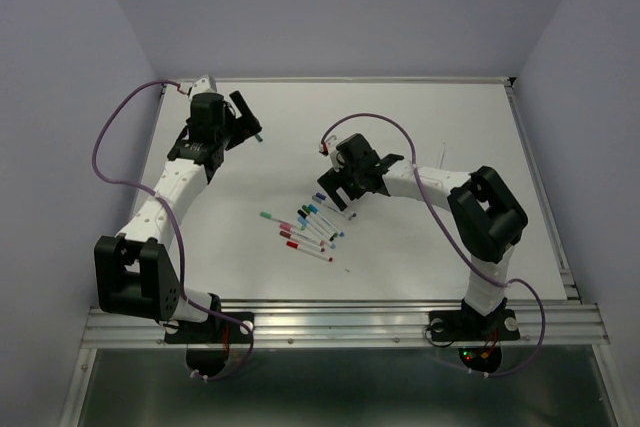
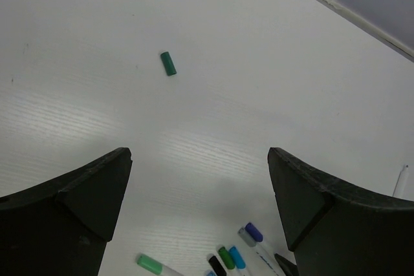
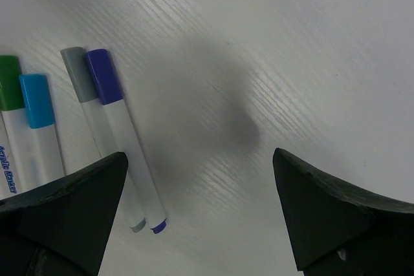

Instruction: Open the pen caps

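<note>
Pen caps (image 1: 312, 209) in green, blue, grey, purple, black and red sit on the ends of the pens (image 1: 305, 230). The pens lie side by side in a bunch near the middle of the white table (image 1: 450, 107). One dark green cap (image 2: 168, 63) is off by itself. It lies flat on the table, well apart from the bunch, over by my left claw (image 2: 199, 159).

My left claw is wide open and holds nothing. The loose cap is out in front of its two black fingers (image 2: 97, 185) and does not touch them. Low in that view I can see the tops of a few pens. One has a light green cap (image 2: 150, 264), and others are black, green, blue, grey and purple.

My right claw (image 3: 199, 159) is wide open too, with nothing in it. It hangs just above the table by the far end of the bunch. Near the finger on the left of that view lie a purple cap (image 3: 103, 75) and a grey cap (image 3: 76, 72), touching each other. Next to them are a blue cap (image 3: 35, 100) and a green cap (image 3: 9, 82). All four are on their white pens.
</note>
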`<state>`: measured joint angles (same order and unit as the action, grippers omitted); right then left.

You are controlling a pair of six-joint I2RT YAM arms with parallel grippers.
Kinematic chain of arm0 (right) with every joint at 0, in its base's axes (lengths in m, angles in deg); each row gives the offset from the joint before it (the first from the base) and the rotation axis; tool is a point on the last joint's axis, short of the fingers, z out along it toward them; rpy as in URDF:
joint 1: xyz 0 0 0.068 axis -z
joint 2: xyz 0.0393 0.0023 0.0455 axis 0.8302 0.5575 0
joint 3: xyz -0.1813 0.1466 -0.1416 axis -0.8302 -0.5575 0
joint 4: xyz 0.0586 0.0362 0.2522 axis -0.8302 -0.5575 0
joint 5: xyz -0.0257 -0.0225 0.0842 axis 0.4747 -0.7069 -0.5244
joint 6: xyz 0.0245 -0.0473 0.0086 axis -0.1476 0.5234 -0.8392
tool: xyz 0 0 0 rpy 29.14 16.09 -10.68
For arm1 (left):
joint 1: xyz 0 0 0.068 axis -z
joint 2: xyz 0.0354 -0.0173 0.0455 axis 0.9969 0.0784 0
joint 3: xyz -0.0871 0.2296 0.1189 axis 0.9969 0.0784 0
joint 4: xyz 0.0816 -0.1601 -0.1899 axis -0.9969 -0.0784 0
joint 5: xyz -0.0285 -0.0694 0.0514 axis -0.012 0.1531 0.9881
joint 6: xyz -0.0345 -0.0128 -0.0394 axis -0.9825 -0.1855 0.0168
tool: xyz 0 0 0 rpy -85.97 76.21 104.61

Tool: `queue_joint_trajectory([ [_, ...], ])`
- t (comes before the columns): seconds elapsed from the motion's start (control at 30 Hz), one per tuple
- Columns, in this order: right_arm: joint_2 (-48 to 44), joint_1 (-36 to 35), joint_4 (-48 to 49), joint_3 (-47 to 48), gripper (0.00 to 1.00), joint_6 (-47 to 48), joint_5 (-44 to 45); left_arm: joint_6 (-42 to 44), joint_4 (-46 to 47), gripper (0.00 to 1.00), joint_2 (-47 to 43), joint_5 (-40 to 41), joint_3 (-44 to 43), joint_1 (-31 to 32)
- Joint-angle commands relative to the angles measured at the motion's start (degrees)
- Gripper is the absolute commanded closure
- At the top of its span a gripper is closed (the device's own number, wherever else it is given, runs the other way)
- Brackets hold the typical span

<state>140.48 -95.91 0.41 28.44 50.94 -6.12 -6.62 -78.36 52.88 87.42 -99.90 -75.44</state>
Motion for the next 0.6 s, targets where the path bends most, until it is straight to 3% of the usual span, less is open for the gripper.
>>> queue_joint_trajectory([
  [0.0,0.14,-0.73,-0.54,1.82,0.00,0.53,-1.16,0.96,2.26,0.01,-0.47,-0.08,0.35,0.22],
  [0.47,2.34,-2.31,-1.86,0.76,0.03,0.80,-0.10,1.57,2.17,0.01,-0.29,0.36,0.35,0.13],
  [0.57,2.34,-2.31,-1.77,0.59,0.09,0.53,0.60,1.57,2.17,0.01,-0.20,0.54,0.35,0.13],
])
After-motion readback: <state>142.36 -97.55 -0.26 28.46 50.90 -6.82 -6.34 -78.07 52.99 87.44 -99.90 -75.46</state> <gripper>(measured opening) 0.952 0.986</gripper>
